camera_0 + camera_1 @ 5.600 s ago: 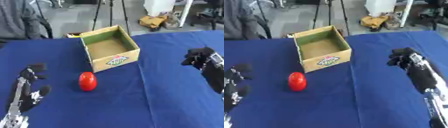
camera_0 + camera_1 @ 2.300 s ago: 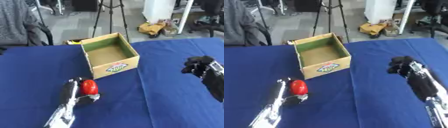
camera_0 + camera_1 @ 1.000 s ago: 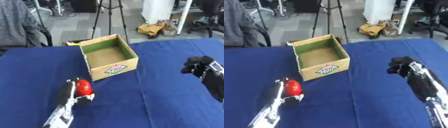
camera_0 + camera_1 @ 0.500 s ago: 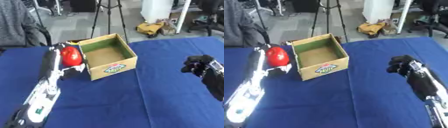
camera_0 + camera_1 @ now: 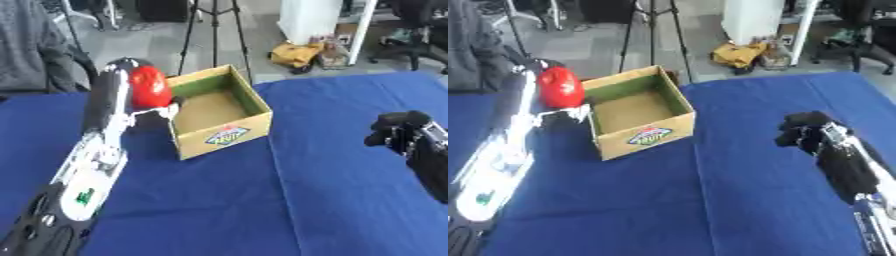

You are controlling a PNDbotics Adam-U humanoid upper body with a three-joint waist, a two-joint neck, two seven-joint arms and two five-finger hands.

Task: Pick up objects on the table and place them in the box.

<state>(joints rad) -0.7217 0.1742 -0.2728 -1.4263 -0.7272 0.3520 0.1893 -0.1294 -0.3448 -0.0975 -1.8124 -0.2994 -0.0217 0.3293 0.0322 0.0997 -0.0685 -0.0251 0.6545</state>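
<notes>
We see our left hand (image 5: 122, 95) curled round the red object (image 5: 150, 87), pointing forward, long axis near level, upper left beside the box (image 5: 219, 117), closer than before; right hand (image 5: 807, 131) curled, empty.

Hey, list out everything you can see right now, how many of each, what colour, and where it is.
Red object: one, red, rounded, held up in the left hand beside the box's left wall, off the table.
Box: one, tan cardboard, green inside, open top, label on its front, standing on the table's far middle.
Table: one, blue cover, filling the foreground.
Tripod: one, black, on the floor behind the box.
Left hand: one, black, curled round the red object.
Right hand: one, black, fingers curled, holding nothing, at the right over the table.
</notes>
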